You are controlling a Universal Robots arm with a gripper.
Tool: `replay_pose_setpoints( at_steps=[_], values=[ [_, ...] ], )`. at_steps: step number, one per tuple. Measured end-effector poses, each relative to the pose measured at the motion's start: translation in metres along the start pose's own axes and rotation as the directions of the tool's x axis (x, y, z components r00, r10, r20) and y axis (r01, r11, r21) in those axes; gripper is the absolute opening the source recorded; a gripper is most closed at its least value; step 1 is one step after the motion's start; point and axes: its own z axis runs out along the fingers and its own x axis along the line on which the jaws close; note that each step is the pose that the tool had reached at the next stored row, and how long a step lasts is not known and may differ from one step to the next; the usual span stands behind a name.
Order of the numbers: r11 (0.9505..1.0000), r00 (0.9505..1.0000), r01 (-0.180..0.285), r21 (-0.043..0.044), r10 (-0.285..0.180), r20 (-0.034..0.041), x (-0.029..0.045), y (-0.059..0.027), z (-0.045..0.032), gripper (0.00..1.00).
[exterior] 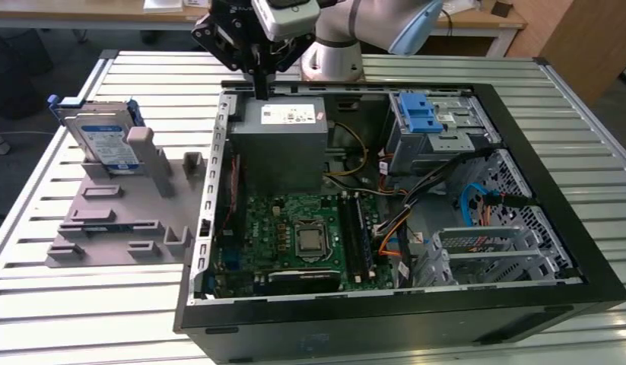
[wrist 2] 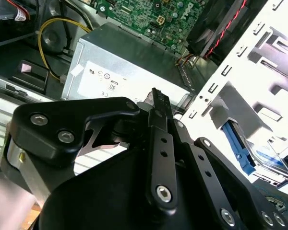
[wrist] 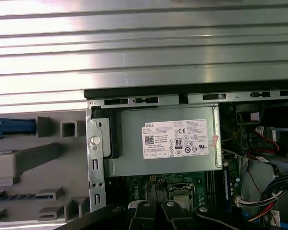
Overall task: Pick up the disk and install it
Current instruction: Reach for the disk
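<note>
One open computer case (exterior: 394, 319) lies on the slatted surface (exterior: 90, 319); inside it I see a grey power box (exterior: 277, 144) and a green circuit board (exterior: 303, 236). My pincer (exterior: 262, 87) hangs over the power box's rear edge, closed up and gripping nothing. Outside the case, toward the exterior view's left, the disk (exterior: 102, 141) stands upright in a grey rack (exterior: 100, 228). It is silver with a white-and-blue label and a blue frame.

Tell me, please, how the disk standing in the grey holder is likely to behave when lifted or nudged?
The disk looks like a rigid metal slab in a blue carrier, so it probably will not flex. Standing on edge in the grey holder, it may tip if pushed sideways. Its smooth labelled face could be slippery.
</note>
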Motion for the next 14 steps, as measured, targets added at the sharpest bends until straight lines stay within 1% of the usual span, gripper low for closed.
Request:
replay_pose_setpoints(
  at_steps=[14],
  values=[
    [1.0000,1.0000,0.000,0.0000,0.000,-0.0001,0.0140,-0.0004,0.0011,0.11]
  ],
)
